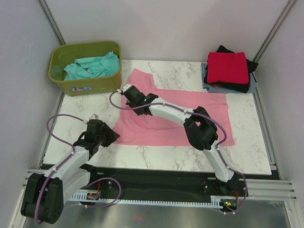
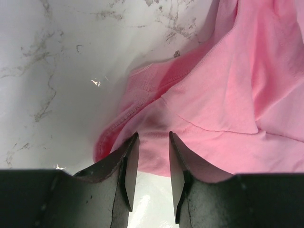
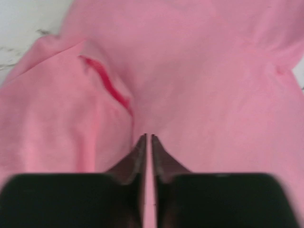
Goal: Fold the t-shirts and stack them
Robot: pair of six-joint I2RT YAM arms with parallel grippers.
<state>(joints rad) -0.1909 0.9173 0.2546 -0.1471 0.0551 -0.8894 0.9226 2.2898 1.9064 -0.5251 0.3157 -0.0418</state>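
A large pink t-shirt (image 1: 166, 132) lies spread on the marble table, its left part rumpled. My right gripper (image 1: 132, 95) reaches across to the shirt's upper left and is nearly shut and empty above the pink cloth (image 3: 204, 71); a crease lies to the left of its fingertips (image 3: 147, 137). My left gripper (image 1: 109, 135) sits low at the shirt's lower-left corner. Its jaws (image 2: 153, 137) stand apart, the pink hem (image 2: 223, 95) lies at their tips, and bare table shows between the pads. A folded red t-shirt (image 1: 226, 67) tops a stack with black and grey-blue ones at the back right.
An olive-green tub (image 1: 82, 85) at the back left holds a crumpled teal t-shirt (image 1: 91, 66). Metal frame posts rise at both back corners. The right arm's elbow (image 1: 199, 127) hangs over the shirt's middle. Bare marble (image 1: 75, 141) shows left of the shirt.
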